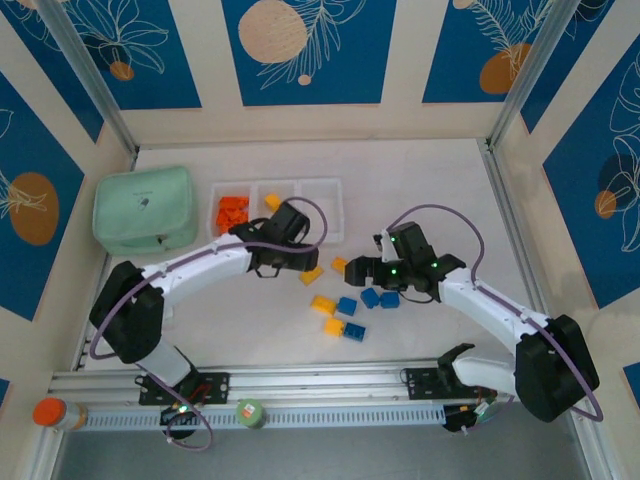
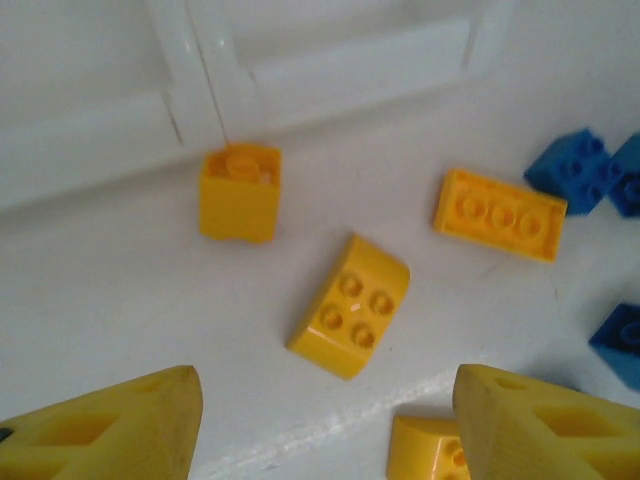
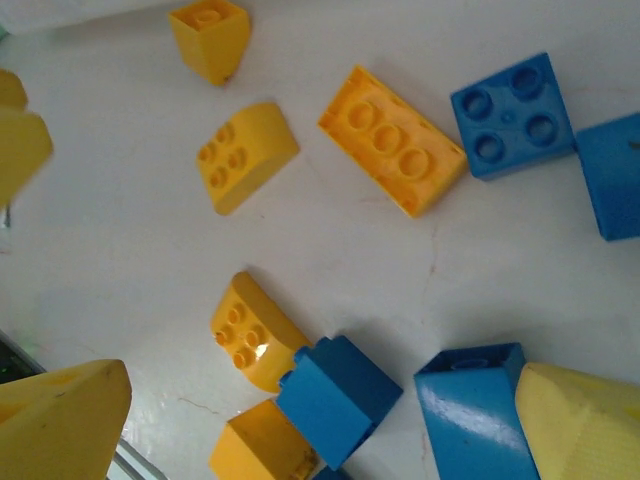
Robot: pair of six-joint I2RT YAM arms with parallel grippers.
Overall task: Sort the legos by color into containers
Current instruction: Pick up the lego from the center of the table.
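Note:
The white tray holds several orange-red legos in its left compartment and one yellow lego in the middle one. Loose yellow legos and blue legos lie on the table in front of it. My left gripper hovers open over a yellow four-stud lego, fingers well apart and nothing between them. My right gripper is open above a blue lego that touches a curved yellow one. Another blue lego lies below its right finger.
A mint-green pouch sits left of the tray. The tray wall stands just beyond a small yellow lego. A long yellow brick and a blue square one lie farther off. Two small jars rest on the front rail.

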